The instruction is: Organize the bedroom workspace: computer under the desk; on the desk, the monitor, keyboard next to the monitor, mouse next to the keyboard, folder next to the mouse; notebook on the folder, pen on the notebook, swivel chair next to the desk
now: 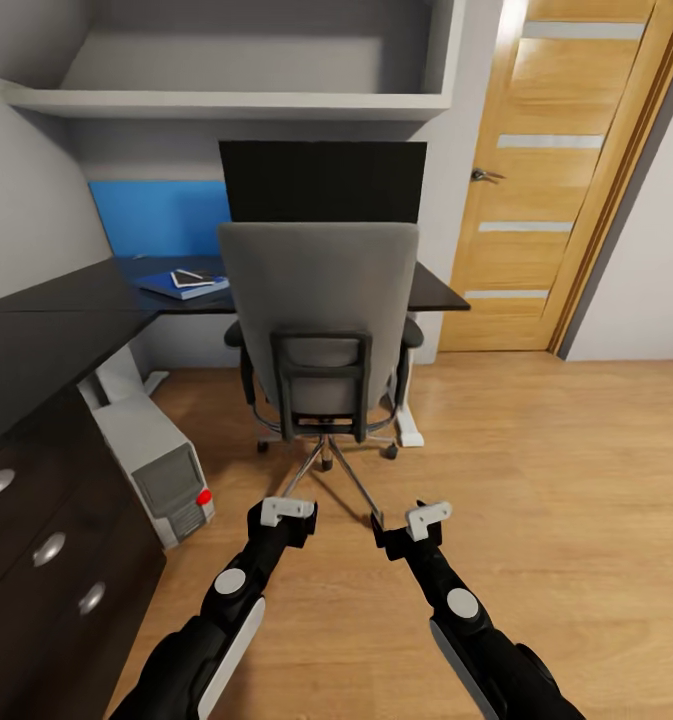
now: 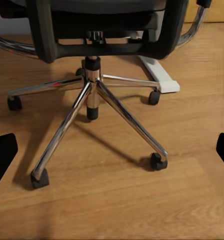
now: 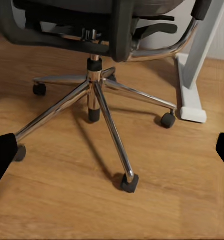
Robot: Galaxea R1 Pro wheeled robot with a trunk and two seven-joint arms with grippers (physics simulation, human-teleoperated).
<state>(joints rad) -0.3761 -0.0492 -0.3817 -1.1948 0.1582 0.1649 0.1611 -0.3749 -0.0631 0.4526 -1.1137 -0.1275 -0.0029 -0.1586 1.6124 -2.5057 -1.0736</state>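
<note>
Your swivel chair [image 1: 319,320] stands pulled in at the desk [image 1: 66,320], its back toward you. It is bulky but rolls freely on its casters and will spin, so push on the rigid black back frame, low and centred. Your left end effector [image 1: 288,510] and right end effector [image 1: 426,518] hang spread and empty, near its chrome base [image 2: 92,95].

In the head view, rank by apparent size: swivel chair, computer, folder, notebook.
1. swivel chair
2. computer
3. folder
4. notebook
The computer sits nearer the camera than the folder, so that gap may be exaggerated.
</note>
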